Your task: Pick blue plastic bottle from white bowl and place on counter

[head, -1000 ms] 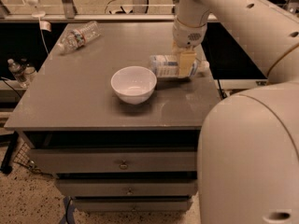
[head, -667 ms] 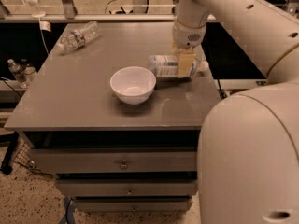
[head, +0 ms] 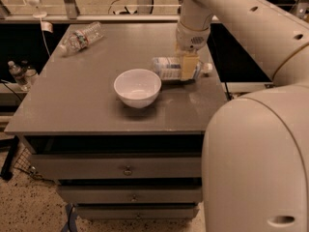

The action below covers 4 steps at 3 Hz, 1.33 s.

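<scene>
The blue plastic bottle (head: pixel 167 67) lies on its side on the counter (head: pixel 87 105), just right of the white bowl (head: pixel 137 87), with its white cap (head: pixel 207 67) pointing right. The bowl is upright and holds nothing. My gripper (head: pixel 189 65) comes down from above and sits over the cap-side half of the bottle, covering part of its label. The bottle appears to rest on the counter top.
A slimmer clear bottle (head: pixel 80 36) lies at the counter's back left corner. The cabinet has drawers with round knobs (head: pixel 127 170) below. My arm and body (head: pixel 256 168) fill the right side. More bottles (head: pixel 19 74) stand on a low shelf at the left.
</scene>
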Each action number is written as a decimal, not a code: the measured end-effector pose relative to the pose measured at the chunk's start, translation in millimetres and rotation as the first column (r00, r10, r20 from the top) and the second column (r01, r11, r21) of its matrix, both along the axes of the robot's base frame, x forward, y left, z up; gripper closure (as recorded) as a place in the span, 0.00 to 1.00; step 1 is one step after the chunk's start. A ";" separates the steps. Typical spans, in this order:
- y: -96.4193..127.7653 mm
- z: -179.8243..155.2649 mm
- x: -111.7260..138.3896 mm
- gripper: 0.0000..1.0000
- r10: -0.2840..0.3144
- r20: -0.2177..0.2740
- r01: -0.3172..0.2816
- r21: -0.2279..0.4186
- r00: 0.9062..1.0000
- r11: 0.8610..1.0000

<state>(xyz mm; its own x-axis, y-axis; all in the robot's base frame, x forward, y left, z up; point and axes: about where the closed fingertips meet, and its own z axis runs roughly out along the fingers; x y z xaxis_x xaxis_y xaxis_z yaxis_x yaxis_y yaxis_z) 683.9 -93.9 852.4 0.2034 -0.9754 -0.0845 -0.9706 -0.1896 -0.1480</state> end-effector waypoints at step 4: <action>-32.2 41.4 12.8 0.00 -0.061 0.061 0.064 -0.049 0.996 0.997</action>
